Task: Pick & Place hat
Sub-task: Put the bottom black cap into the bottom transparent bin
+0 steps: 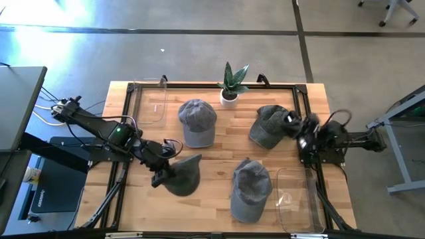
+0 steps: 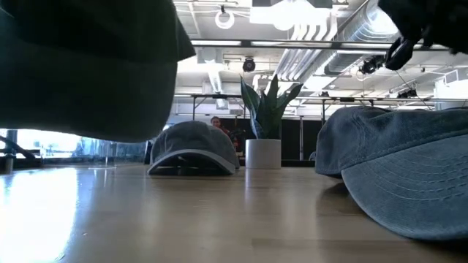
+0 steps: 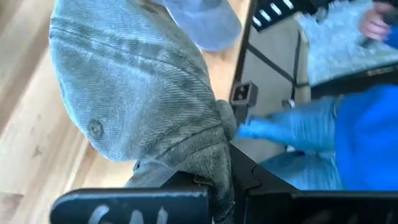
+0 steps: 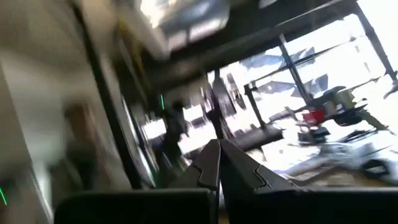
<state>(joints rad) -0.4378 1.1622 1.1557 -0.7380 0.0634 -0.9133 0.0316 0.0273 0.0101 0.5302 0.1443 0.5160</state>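
Four grey denim hats show in the high view. My left gripper [image 1: 164, 175] is near the table's near-left and shut on the darkest hat [image 1: 186, 176], which fills the low view's upper left [image 2: 88, 66]. Three hats rest on the wood: one far-centre [image 1: 197, 122], one near-centre [image 1: 251, 190], one far-right [image 1: 269, 126]. My right gripper [image 1: 294, 125] is over the far-right hat's right edge; its fingers [image 4: 219, 165] are shut with nothing between them, and in the low view it hangs [image 2: 409, 33] above that hat [image 2: 398, 172]. My left gripper pinches a bunched fold of the crown's cloth near its edge [image 3: 219, 163] between its two fingers. It comes from the table's left, slanting downward. The brim end of the hat reaches out past the fingertips. The hat is lifted clear of the table.
A small potted plant [image 1: 232, 86] stands at the far edge. A clear bin sits far-left [image 1: 150, 101] and another near-right [image 1: 296, 200]. Black frame rails [image 1: 312, 166] border the wooden top. A person in blue [image 3: 348, 137] shows past the table's edge in the left wrist view.
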